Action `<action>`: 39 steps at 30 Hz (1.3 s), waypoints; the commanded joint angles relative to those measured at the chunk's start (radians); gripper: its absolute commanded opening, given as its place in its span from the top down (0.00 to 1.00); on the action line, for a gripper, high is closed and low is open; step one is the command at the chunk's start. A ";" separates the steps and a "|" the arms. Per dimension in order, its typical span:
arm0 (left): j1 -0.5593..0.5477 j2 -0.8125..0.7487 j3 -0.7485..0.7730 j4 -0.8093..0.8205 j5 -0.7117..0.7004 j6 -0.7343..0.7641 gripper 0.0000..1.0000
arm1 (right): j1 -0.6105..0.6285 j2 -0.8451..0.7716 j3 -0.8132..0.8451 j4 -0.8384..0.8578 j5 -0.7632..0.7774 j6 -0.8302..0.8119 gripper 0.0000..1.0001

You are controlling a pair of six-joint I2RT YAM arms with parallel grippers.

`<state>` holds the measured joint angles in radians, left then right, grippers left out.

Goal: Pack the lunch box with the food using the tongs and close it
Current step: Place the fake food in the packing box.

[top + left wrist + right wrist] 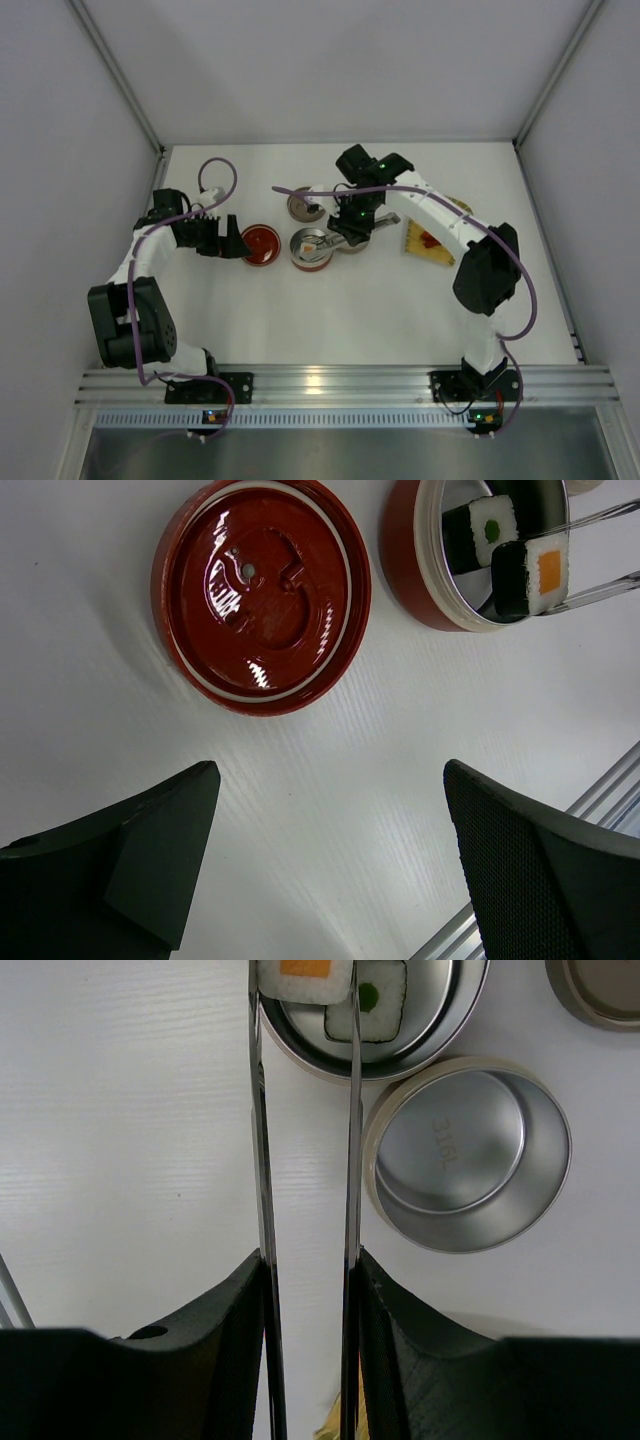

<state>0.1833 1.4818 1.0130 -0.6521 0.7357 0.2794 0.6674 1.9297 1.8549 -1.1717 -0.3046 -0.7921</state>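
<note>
While the tongs (353, 1160) pinch an orange-centred roll (305, 975) at their tips, just over the near rim of the round lunch box (440, 1045), a green-centred roll (375, 1005) already lies inside that box. The right gripper (310, 1260) has its fingers pressed against both tong arms, squeezing them partly together, with an empty steel bowl (470, 1155) just beside the box on the white table (330, 700). Left of the box the red lid (260, 595) lies on its own, and the left gripper (330, 770) hovers near it with its fingers spread wide, holding nothing.
</note>
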 commanded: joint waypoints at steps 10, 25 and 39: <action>0.015 0.026 0.009 0.011 0.016 0.026 0.02 | 0.021 0.046 0.081 0.063 -0.014 -0.010 0.77; 0.021 0.041 0.001 0.020 0.013 0.030 0.01 | 0.018 0.064 0.081 0.132 -0.037 0.005 0.76; 0.027 0.054 0.004 0.019 0.011 0.032 0.02 | -0.002 0.081 0.063 0.161 -0.067 0.008 0.75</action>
<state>0.2024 1.5318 1.0130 -0.6510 0.7319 0.2878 0.6643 2.0041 1.8816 -1.0763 -0.3233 -0.7750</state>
